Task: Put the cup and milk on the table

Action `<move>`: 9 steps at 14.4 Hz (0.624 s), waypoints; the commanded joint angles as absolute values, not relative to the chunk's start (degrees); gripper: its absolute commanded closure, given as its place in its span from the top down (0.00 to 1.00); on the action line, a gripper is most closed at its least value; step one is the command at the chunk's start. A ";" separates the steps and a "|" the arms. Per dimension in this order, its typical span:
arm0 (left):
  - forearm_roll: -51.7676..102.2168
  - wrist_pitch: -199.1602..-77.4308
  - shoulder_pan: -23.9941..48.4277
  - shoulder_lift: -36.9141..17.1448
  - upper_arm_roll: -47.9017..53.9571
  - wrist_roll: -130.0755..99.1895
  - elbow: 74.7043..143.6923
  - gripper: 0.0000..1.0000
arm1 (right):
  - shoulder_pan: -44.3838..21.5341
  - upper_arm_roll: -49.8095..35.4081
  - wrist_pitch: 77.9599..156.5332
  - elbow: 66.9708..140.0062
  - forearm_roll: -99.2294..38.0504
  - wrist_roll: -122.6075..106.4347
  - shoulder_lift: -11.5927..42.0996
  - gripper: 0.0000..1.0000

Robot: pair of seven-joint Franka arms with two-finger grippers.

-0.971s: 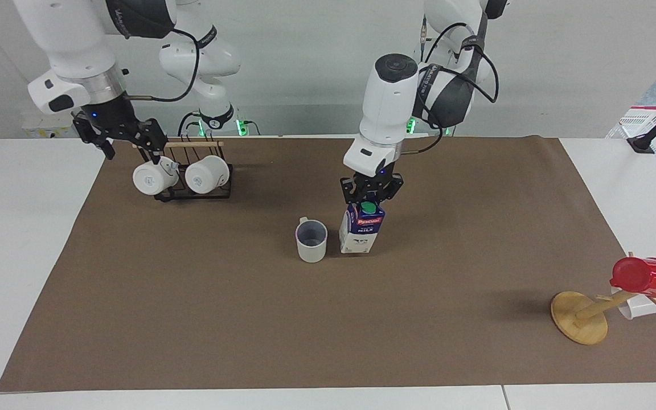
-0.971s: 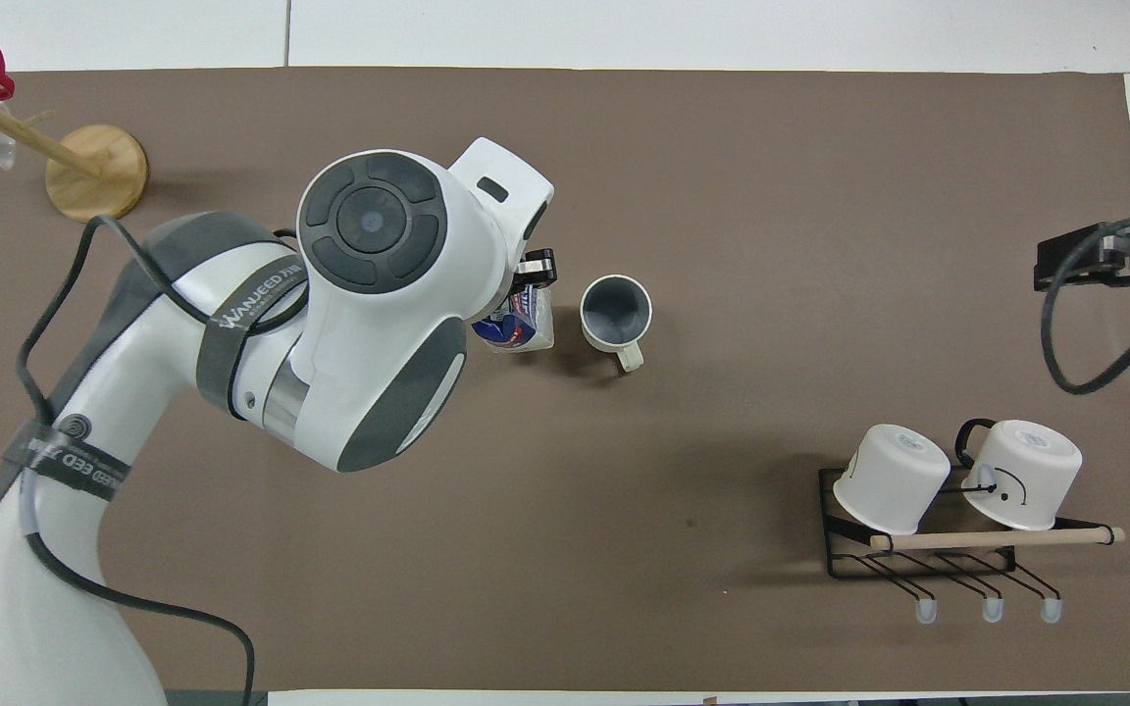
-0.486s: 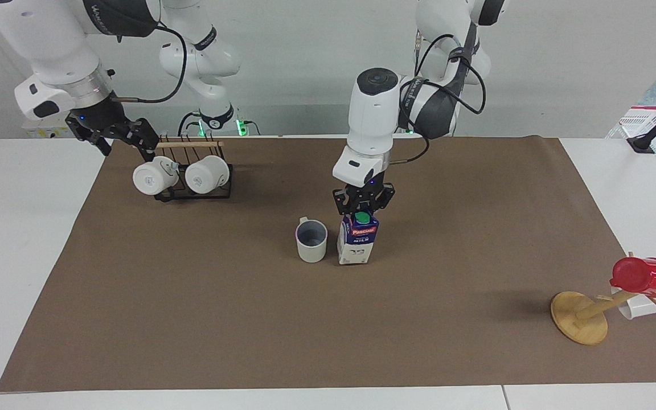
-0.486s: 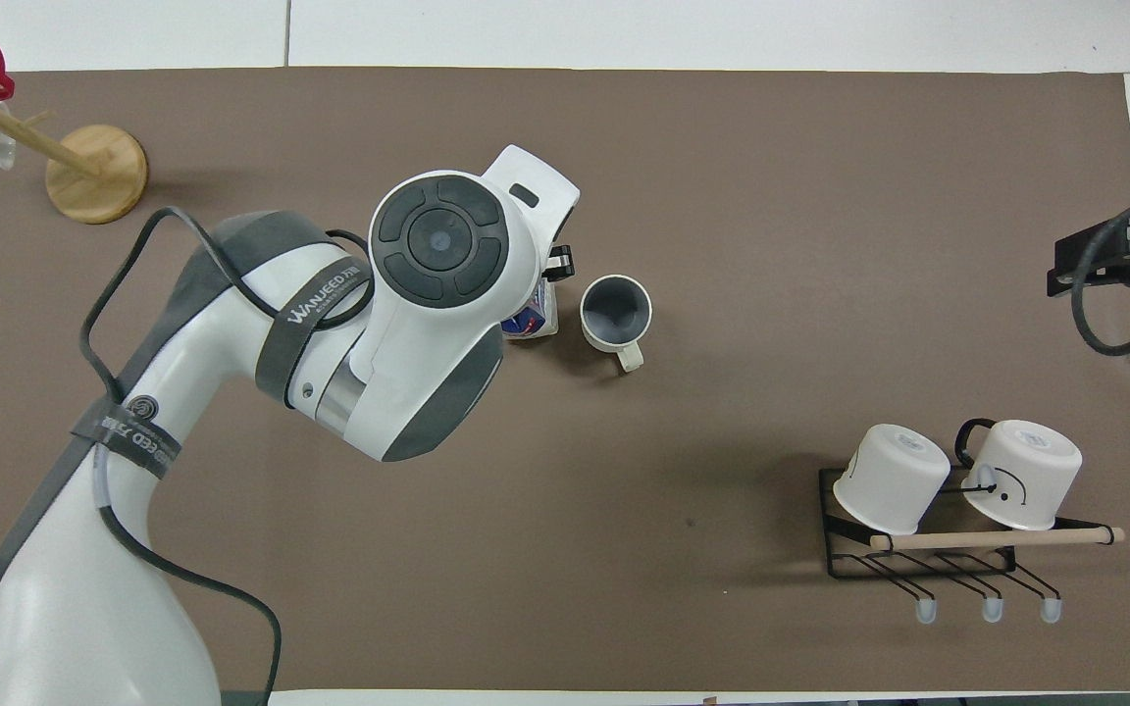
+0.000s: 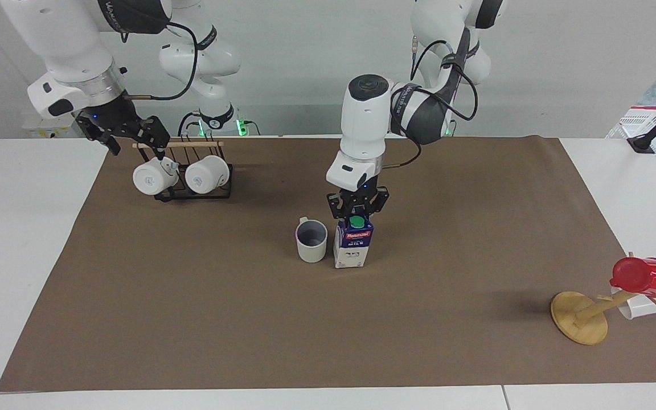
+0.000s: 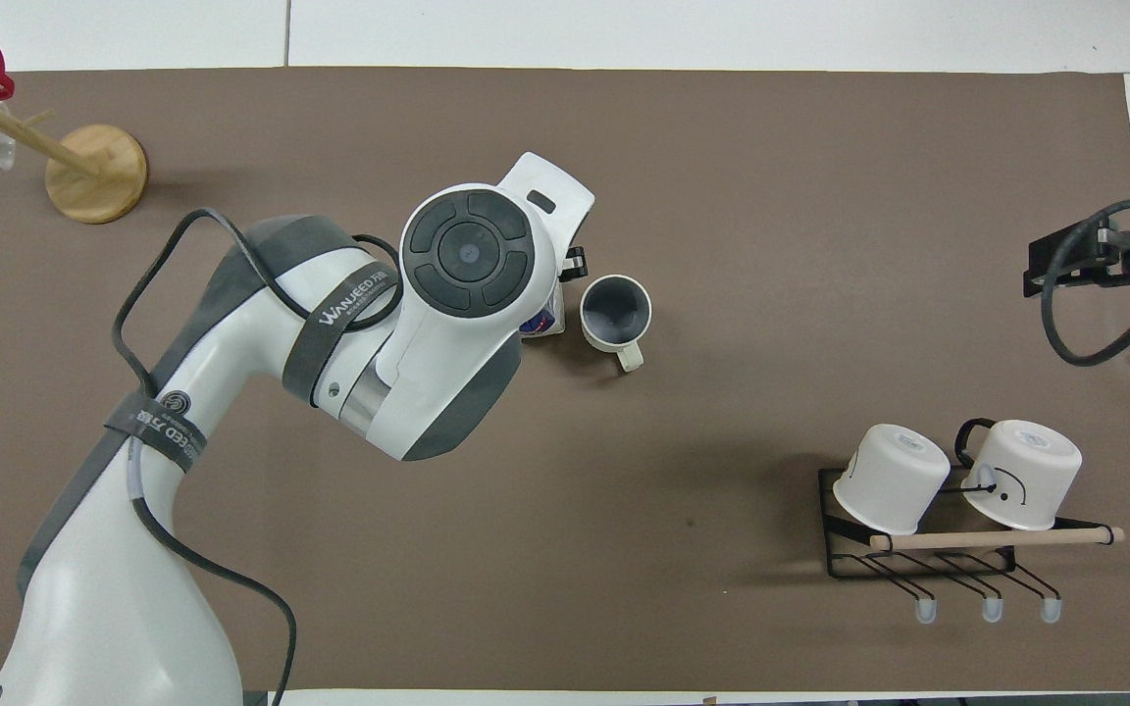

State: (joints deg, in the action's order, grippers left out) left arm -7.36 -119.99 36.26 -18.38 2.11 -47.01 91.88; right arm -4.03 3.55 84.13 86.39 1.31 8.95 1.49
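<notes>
Robotics lab — paper-covered table (image 5: pixel 618 188), bare white walls, cabled arms.

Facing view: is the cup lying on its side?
No, the cup stands upright on the table beside the milk, its opening facing up.

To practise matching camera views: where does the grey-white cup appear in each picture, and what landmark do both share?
Facing view: the cup stands mid-sheet, beside the milk.
Overhead view: the cup is just above centre, beside the mostly hidden milk.
Shared landmark: the black mug rack.
</notes>
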 commanded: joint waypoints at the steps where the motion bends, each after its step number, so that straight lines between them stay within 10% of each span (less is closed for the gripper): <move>1: -8.70 -119.53 37.53 -18.72 1.41 -48.08 91.41 1.00 | -4.92 4.57 82.10 85.78 0.53 9.75 1.32 1.00; 9: -7.91 -110.48 33.51 -7.84 1.14 -45.89 93.68 1.00 | -4.66 4.22 82.09 88.59 0.35 11.07 -0.44 1.00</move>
